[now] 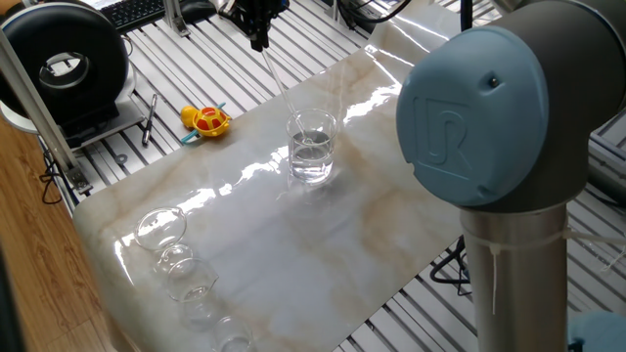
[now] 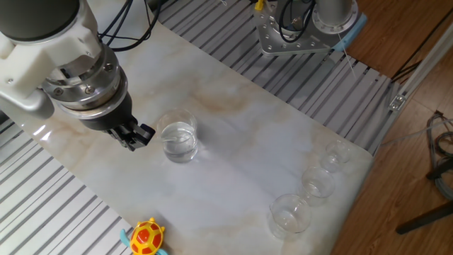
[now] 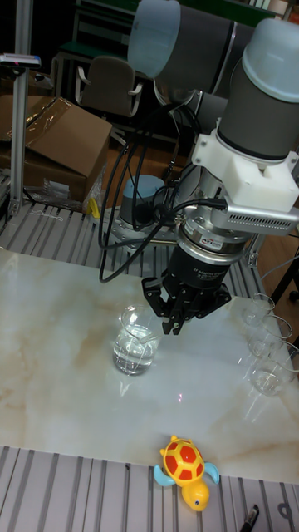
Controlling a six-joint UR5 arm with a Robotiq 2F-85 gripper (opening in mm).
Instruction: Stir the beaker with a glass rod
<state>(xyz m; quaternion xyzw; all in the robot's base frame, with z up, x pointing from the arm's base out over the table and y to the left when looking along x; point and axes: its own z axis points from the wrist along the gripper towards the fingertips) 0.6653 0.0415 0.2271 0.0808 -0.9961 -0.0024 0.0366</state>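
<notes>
The rod (image 1: 276,78) is pinched by the gripper (image 1: 258,39), held tilted beside and above the beaker (image 1: 312,146), its lower end inside the glass.

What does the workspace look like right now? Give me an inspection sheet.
Surface: marble-look table, glossy, no spill seen.
Job's things: beaker upright, holding clear liquid; glass rod slants from the gripper into it.
Clutter: toy turtle at the table edge; small glass vessels clustered at the far end.
Grippers: gripper shut on the glass rod.
Cables: black cables behind the arm.
Surroundings: cardboard box, keyboard.
</notes>
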